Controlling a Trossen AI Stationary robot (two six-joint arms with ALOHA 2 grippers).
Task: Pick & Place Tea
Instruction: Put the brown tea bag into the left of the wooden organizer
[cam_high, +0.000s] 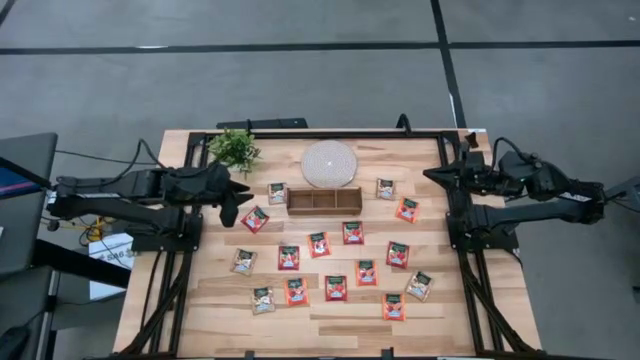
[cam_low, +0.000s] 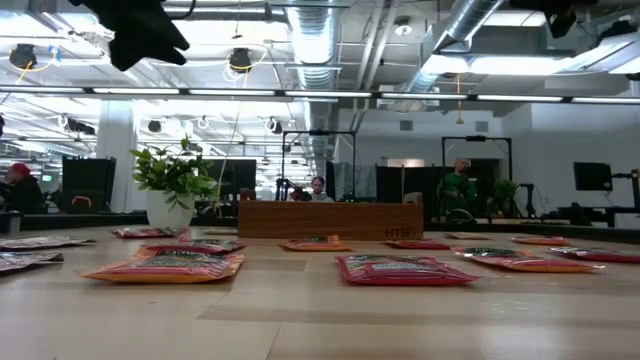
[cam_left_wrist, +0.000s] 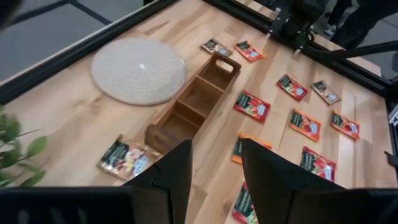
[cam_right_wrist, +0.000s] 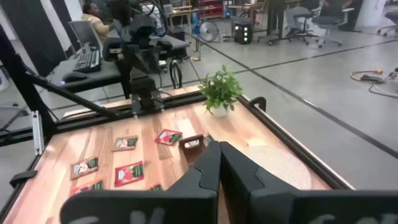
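Pale wood planks make up the counter (cam_high: 215, 310), and we read it from our left edge across. The left arm reaches in over the left rail, its left pincer (cam_high: 238, 194) hanging above the boards just beside the small potted plant (cam_high: 235, 149); in the left wrist view its two dark fingers (cam_left_wrist: 176, 169) stand apart with bare wood between them, holding nothing. Below that pincer lie a red-orange sachet (cam_high: 255, 219) and, towards the tray, a pale one (cam_high: 277, 193).

The tea sachets (cam_high: 336, 287) are spread flat in loose rows over the middle and near half of the counter, none stacked, most red-orange and a few pale, such as one at the left (cam_high: 244, 261) and one at the right (cam_high: 419, 286). Behind them, the brown wooden tray (cam_high: 325, 201) sits lengthwise with its three compartments empty, and the round white disc (cam_high: 329, 164) lies just behind it. From the low view the nearest sachets (cam_low: 400, 269) lie flat in front of the tray's long wall (cam_low: 330, 220).

Further right, two more sachets (cam_high: 386, 189) lie beside the tray's end. The right arm waits over the right rail, its right pincer (cam_high: 432, 175) near the far right corner, fingers pressed together and empty, as we see in the right wrist view (cam_right_wrist: 219, 163).
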